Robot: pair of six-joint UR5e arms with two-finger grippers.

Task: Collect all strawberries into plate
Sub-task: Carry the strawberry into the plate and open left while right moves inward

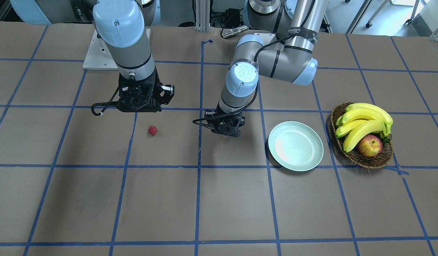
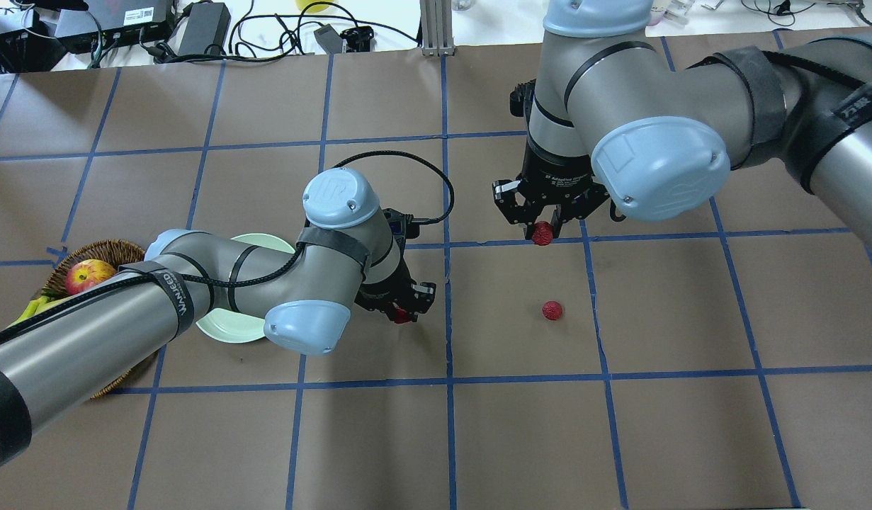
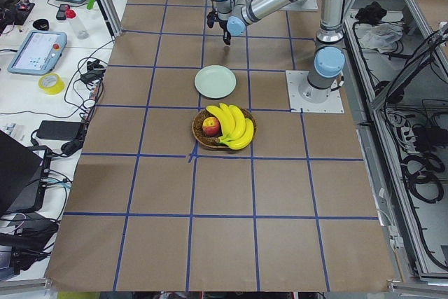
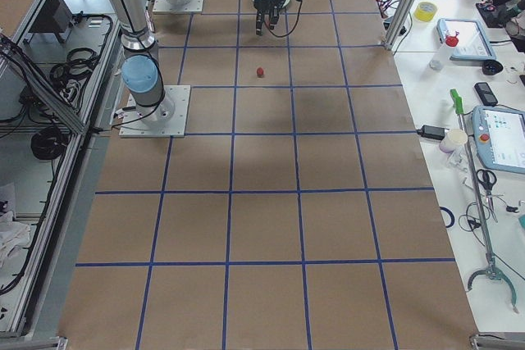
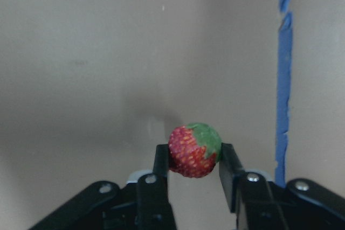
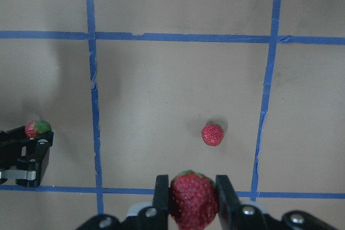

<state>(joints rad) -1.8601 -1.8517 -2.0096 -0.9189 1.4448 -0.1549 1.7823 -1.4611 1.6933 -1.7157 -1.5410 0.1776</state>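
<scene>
Brown paper covers the table (image 1: 219, 206), ruled into squares by blue tape (image 1: 162, 165); the plate (image 1: 295, 145) lies on it, empty, with the wicker basket (image 1: 364, 161) just beside it. The left gripper (image 2: 401, 313) hangs near the plate, on the side away from the basket and apart from the rim; its fingers pinch the left-held strawberry (image 5: 194, 157), which appears lifted clear of the table. The right gripper (image 2: 542, 228) stands well apart from the plate, beyond the left gripper; its fingers are pressed on the right-held strawberry (image 6: 194, 200). The loose strawberry (image 2: 552, 310) lies untouched on the table, also well apart from the plate, beyond the left gripper and near the right one.

Controlling relation: the plate lies nearer the left gripper than the right; the left arm's carry is judged short, running toward the basket side; the right arm would have to pass the left gripper's position to reach the plate. The berries are roundish, so no long axis governs the release; a berry may roll toward the rim.
</scene>
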